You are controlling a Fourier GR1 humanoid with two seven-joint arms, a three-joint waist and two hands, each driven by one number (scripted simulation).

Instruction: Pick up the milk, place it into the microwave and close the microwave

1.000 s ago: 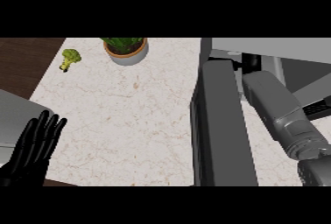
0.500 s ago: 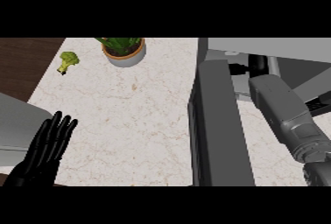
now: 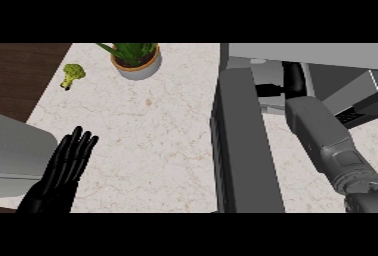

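Head view: right hand [image 3: 294,79] upper right at microwave [image 3: 310,50], state unclear; left hand [image 3: 65,167] open. Clear door [image 3: 244,150] before shutting.

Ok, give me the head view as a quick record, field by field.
microwave door: open, edge-on over the counter
right hand: right of the door, at its far end
left hand: open, moving rightward at lower left
milk: not visible
potted plant: counter's far edge
broccoli: left of the plant
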